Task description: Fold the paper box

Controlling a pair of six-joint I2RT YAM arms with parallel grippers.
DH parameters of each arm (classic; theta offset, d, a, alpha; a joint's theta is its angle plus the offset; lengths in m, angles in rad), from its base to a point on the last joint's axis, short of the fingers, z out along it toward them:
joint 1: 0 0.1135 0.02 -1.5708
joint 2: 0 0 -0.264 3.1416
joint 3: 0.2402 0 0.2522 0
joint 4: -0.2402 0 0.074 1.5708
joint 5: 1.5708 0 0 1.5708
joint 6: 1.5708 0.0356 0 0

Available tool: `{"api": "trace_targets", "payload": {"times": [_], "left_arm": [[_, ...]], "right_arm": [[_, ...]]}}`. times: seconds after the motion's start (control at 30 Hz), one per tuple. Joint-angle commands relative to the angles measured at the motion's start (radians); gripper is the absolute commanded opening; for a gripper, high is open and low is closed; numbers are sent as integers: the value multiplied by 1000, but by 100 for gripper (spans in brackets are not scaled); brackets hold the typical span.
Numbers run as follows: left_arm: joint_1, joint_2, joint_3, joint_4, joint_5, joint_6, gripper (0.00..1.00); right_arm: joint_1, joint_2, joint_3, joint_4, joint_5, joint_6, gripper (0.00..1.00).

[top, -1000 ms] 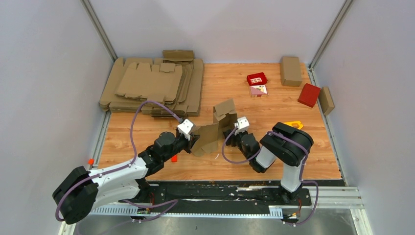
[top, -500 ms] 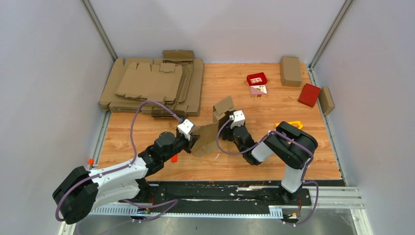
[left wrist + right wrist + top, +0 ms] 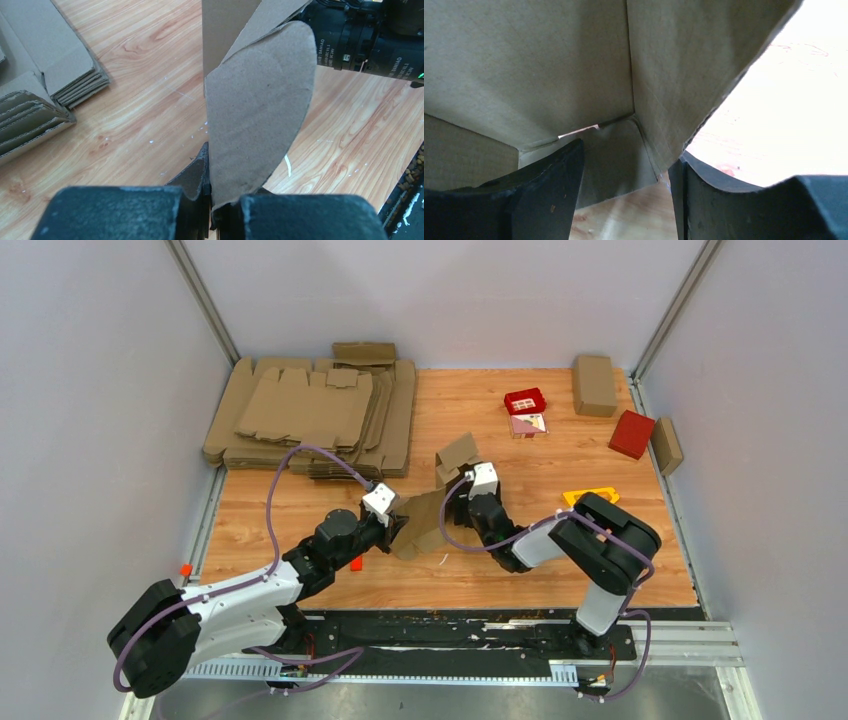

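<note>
Cardboard of the paper box [image 3: 432, 512] stands half-formed near the middle of the desk [image 3: 520, 560], between the two arms. The left gripper [image 3: 214, 200] has its fingers closed on a rounded flap, its arm stretched low from the near-left corner. The right gripper [image 3: 626, 175] reaches inside the box, fingers spread apart with a panel edge between them, its arm bent sharply leftward.
</note>
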Motion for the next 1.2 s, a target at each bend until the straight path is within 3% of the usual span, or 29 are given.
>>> {"api": "trace_targets", "payload": {"times": [0.0, 0.23, 0.5, 0.63, 0.73, 1.0, 1.17], "left_arm": [[-5, 11, 12, -71, 9, -15, 8], [-5, 11, 5, -45, 42, -31, 10], [-5, 28, 5, -22, 67, -40, 9], [-6, 17, 2, -27, 57, -37, 9], [-4, 10, -3, -29, 51, -34, 9], [-6, 15, 0, -28, 49, -32, 9], [-6, 17, 0, -28, 51, -32, 8]], "right_arm": [[10, -80, -1, -199, -30, -5, 61], [14, -225, -7, -264, -115, 6, 55], [3, -239, 23, -337, -105, 1, 58], [-20, -188, 37, -298, -114, -2, 76], [-49, -156, 21, -220, -154, -11, 83], [-118, -171, -81, -17, -244, -48, 92], [-204, -193, -74, 0, -438, -59, 94]]}}
